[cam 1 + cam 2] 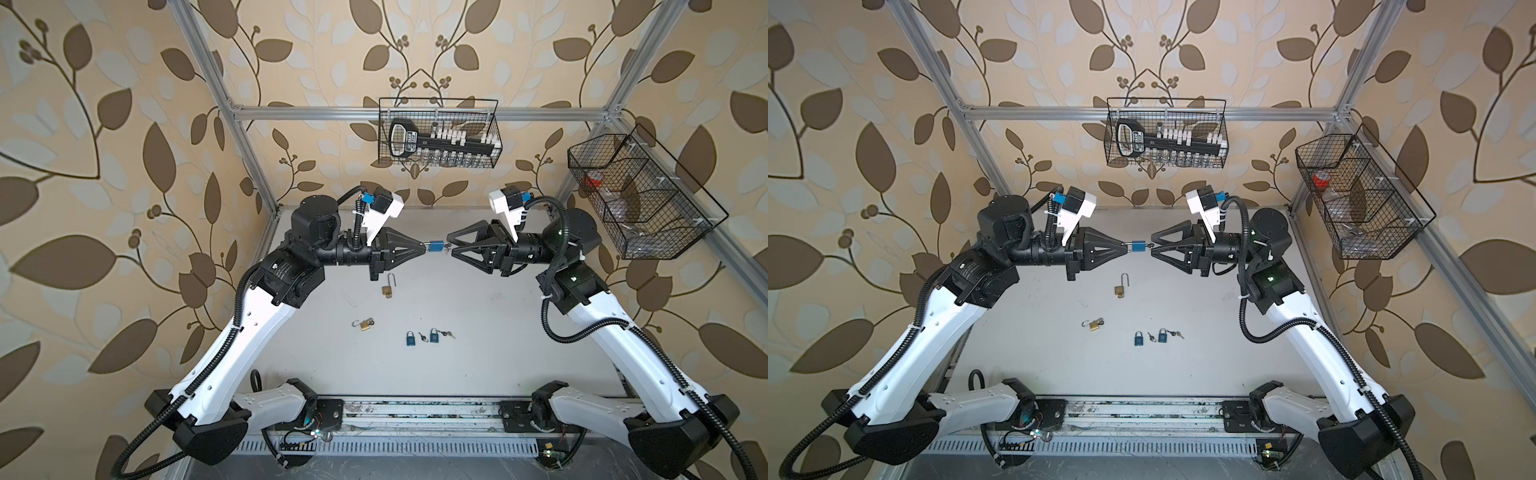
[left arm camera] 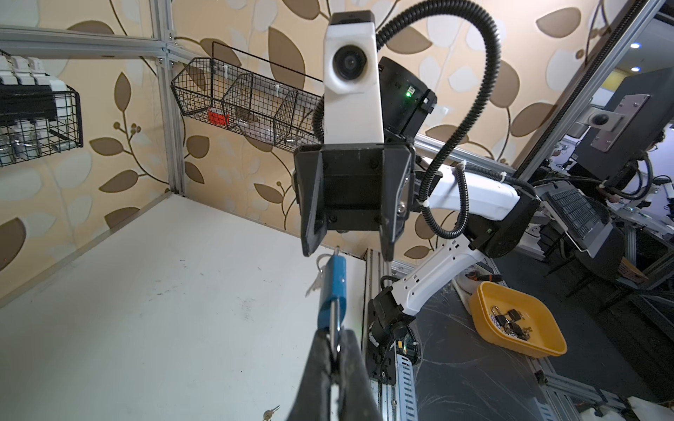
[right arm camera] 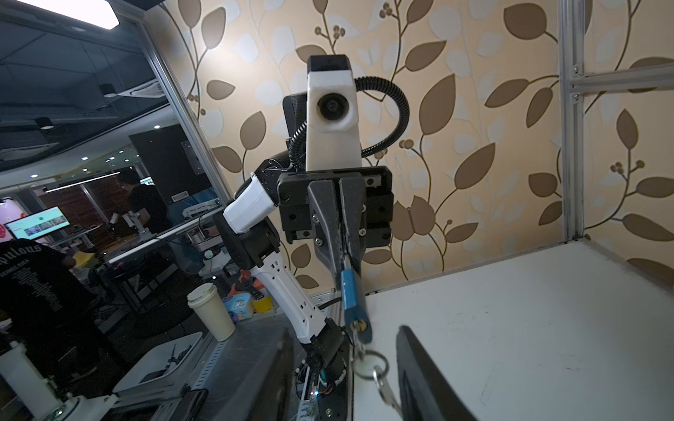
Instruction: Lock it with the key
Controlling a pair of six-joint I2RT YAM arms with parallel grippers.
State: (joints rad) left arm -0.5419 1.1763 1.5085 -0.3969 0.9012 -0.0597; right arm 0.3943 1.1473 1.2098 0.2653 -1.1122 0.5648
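- left hand is staying out of nothing: jaws fully closed, pinching the shackle of the blue padlock; the left wrist view is showing the steel loop clamped right at the fingertips
- blue padlock is hanging in the air above the worktop, body sticking straight out past the left hand's tips, lying level in both top views
- key is sitting in the end of the padlock body that faces away from the left hand; keyring and spare key are dangling off it
- right hand is facing the padlock from the key side, jaws standing apart; the key is sitting between the two fingers, and in the right wrist view neither finger is pressing on it
- so padlock is sitting between both hands: touching the left, just off the right
- can't tell whether the shackle is clicked home or loose
- on the worktop, below the held padlock and well apart from it: a brass padlock with shackle up, another brass padlock nearer the robot base, then two spare blue padlocks side by side with loose keys beside them
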